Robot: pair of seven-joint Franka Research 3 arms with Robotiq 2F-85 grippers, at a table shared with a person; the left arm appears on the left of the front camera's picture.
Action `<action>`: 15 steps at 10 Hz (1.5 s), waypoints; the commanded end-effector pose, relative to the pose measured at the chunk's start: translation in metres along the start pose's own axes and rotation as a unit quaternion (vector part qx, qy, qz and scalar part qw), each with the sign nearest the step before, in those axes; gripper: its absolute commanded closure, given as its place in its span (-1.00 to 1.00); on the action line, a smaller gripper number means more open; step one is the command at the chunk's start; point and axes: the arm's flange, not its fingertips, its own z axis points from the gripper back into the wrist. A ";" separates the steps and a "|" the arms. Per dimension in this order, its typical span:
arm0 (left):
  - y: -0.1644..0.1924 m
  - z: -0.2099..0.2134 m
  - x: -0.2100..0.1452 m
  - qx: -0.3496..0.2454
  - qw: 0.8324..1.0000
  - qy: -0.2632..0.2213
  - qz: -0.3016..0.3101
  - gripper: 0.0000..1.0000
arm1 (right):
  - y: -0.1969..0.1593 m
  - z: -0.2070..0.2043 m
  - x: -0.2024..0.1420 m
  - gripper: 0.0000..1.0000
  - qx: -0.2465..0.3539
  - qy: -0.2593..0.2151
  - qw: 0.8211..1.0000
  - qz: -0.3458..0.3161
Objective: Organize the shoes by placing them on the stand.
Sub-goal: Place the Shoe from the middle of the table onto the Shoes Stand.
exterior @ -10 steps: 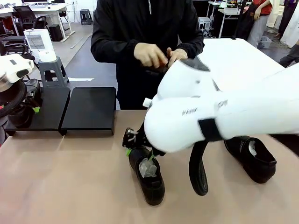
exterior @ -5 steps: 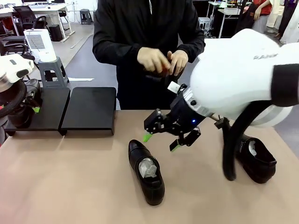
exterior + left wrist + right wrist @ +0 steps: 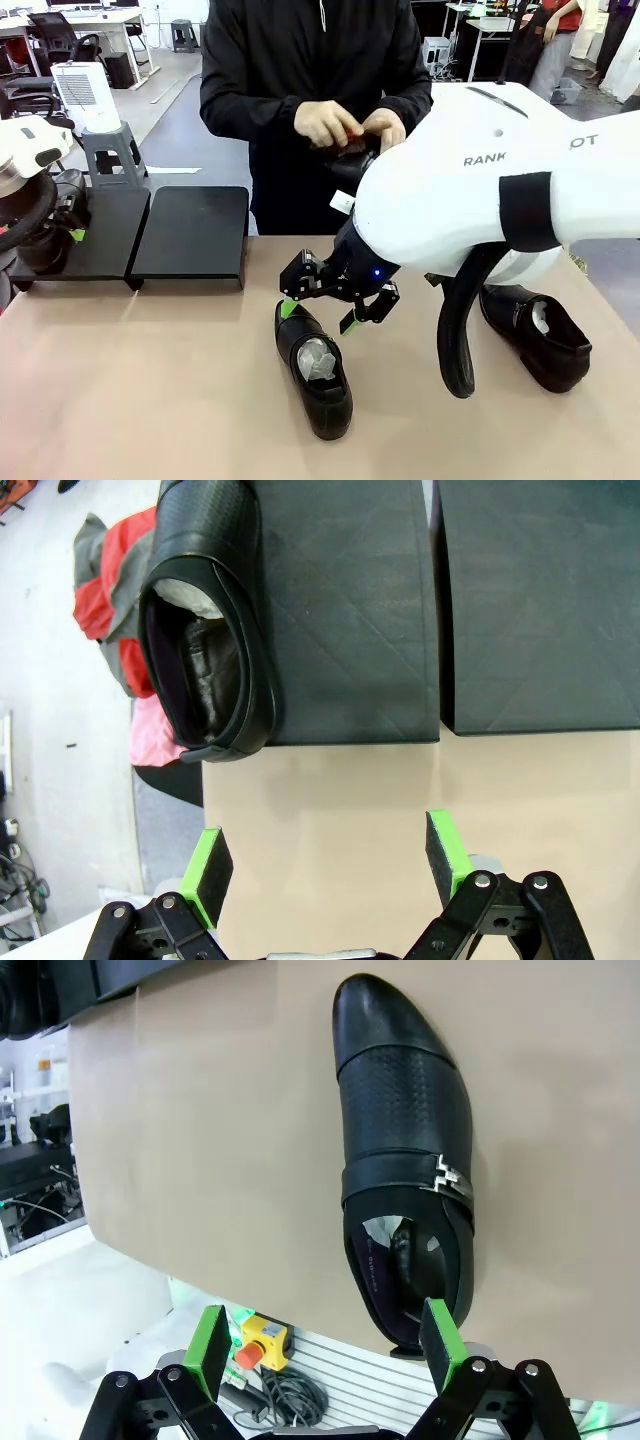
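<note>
Close to the near edge of the desk [image 3: 150,400], about in its middle, one shoe [image 3: 313,375] lies on its sole with the heel toward the near edge and white paper inside. In the right wrist view this shoe [image 3: 405,1150] shows a perforated top and a strap with a metal buckle. The right gripper [image 3: 320,315] hangs just over the heel end of it. Its two green pads are spread wide and nothing is between them, as the right wrist view [image 3: 325,1345] also shows. If one pad touches the heel, I cannot tell.

Near the right edge of the desk a second shoe [image 3: 535,340] lies, also with white paper inside, partly behind the black cable loop of the right arm.

At the far left corner stands the stand, two black platforms [image 3: 190,235] side by side. In the left wrist view the left gripper [image 3: 328,860] is over the bare desk just before the front lips of the platforms [image 3: 350,610]. Its pads are spread and hold nothing. A third shoe [image 3: 210,630] lies on the outer platform, along its outer side, with the heel reaching a little over the front lip.

Beyond the far edge a person in a black jacket stands. Both hands [image 3: 330,125] are together on a dark object that the right arm mostly hides.
</note>
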 end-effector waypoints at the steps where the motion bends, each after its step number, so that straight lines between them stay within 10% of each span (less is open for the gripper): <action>1: -0.001 -0.001 0.000 0.007 1.000 -0.004 0.005 -1.00 | 0.004 0.004 0.004 -1.00 -0.007 -0.009 1.000 -0.007; 4: 0.000 0.000 0.000 0.000 1.000 0.000 0.000 -1.00 | 0.000 0.001 0.001 -1.00 -0.001 -0.001 1.000 0.000; 6: -0.089 0.047 -0.038 -0.022 0.998 -0.037 -0.051 -1.00 | -0.068 0.036 0.025 -1.00 -0.037 -0.032 0.998 -0.035; 9: -0.202 0.085 -0.088 -0.082 0.993 0.083 -0.008 -1.00 | -0.135 0.064 0.045 -1.00 -0.047 -0.071 0.990 -0.110; 10: -0.195 0.090 -0.086 -0.095 0.988 0.121 -0.017 -1.00 | -0.143 0.066 0.047 -1.00 -0.048 -0.075 0.989 -0.122; 12: -0.193 0.077 -0.094 -0.061 0.996 0.029 -0.050 -1.00 | -0.159 0.072 0.049 -1.00 -0.040 -0.079 0.986 -0.142; 15: -0.269 0.092 -0.148 -0.096 0.991 0.091 0.016 -1.00 | -0.161 0.072 0.055 -1.00 -0.044 -0.074 0.987 -0.138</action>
